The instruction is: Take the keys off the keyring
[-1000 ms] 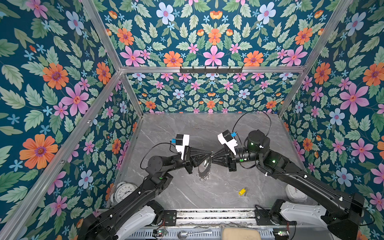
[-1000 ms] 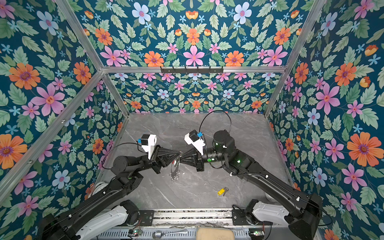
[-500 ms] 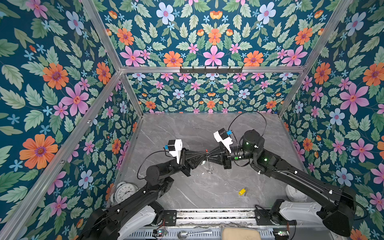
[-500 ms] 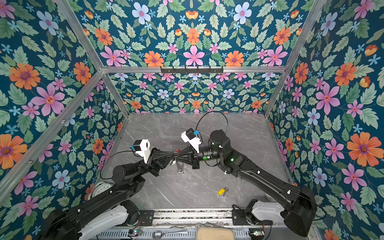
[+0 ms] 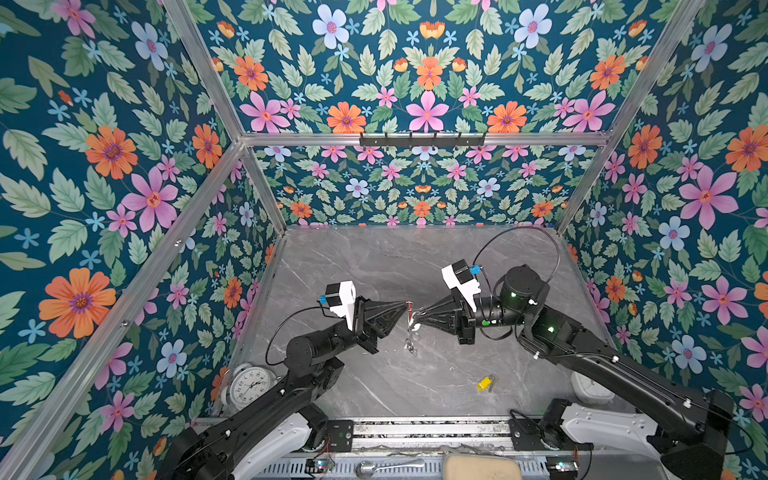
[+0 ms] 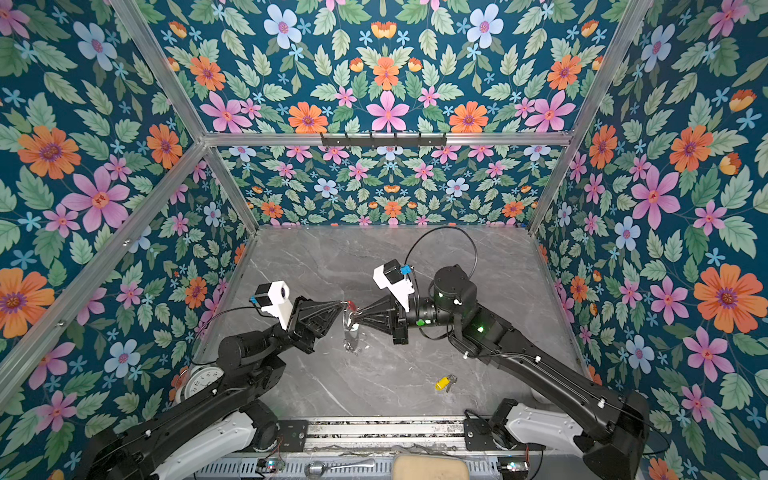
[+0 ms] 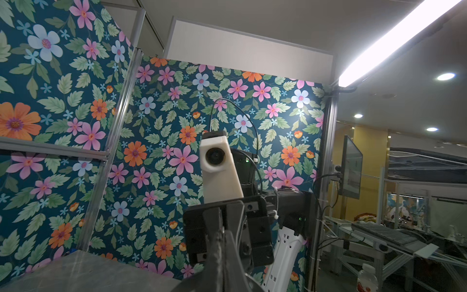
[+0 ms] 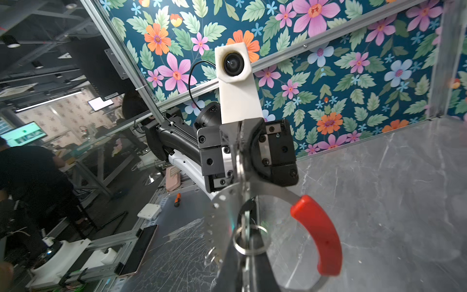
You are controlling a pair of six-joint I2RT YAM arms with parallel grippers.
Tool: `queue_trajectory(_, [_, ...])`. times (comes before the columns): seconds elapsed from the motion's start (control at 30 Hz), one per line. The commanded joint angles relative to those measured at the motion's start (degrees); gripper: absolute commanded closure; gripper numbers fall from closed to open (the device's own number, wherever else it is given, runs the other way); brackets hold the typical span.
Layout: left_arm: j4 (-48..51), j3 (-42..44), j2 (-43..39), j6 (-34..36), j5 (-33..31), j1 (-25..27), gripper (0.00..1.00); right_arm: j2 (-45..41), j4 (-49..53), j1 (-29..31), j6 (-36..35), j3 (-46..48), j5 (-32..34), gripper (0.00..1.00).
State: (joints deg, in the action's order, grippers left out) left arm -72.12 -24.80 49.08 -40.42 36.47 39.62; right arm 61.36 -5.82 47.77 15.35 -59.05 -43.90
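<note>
- Silver-grey keyring point(image 5: 411, 328) hangs edge-on in both top views point(image 6: 351, 332), above the middle of the table point(image 5: 374, 266). A second ago it showed its broad face.
- Left gripper point(image 5: 404, 306) is clamped on the hoop by the red sleeve point(image 5: 410, 306). Right gripper point(image 5: 420, 312) meets the hoop from the opposite side, tip to tip as before.
- Yellow-tagged key point(image 5: 483, 383) lies loose on the table, well apart, near the right arm's base; it has not moved point(image 6: 444, 382).
- Left wrist view: the right arm's white wrist camera point(image 7: 217, 161) faces the lens; the keyring is hidden.
- Right wrist view: the left gripper point(image 8: 240, 156) pinches the hoop's holed band point(image 8: 219, 222), with the red sleeve point(image 8: 318, 235) curving off beside it. The right gripper point(image 8: 246, 260) has its fingers together by a small split ring point(image 8: 249, 240); whether they pinch the ring or the band I cannot tell.
</note>
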Motion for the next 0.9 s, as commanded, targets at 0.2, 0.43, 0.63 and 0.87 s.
queue_trajectory(0.2, [16.3,-0.8,-5.3,7.8,-5.5,-0.1,1.00,-7.5,11.4,-9.2,-0.6,4.7,7.4,1.00])
queue_trajectory(0.43, [21.7,0.9,-8.4,9.6,-8.6,-0.1,1.00,-4.5,7.2,-15.3,5.6,16.6,7.3,1.00])
queue_trajectory(0.63, [23.5,1.5,-8.8,10.0,-9.4,-0.1,1.00,3.2,0.6,-16.3,9.3,24.4,9.8,1.00])
queue_trajectory(0.87, [24.1,2.7,-8.9,10.1,-10.7,-0.1,1.00,12.3,-3.2,-16.3,10.3,27.3,14.4,1.00])
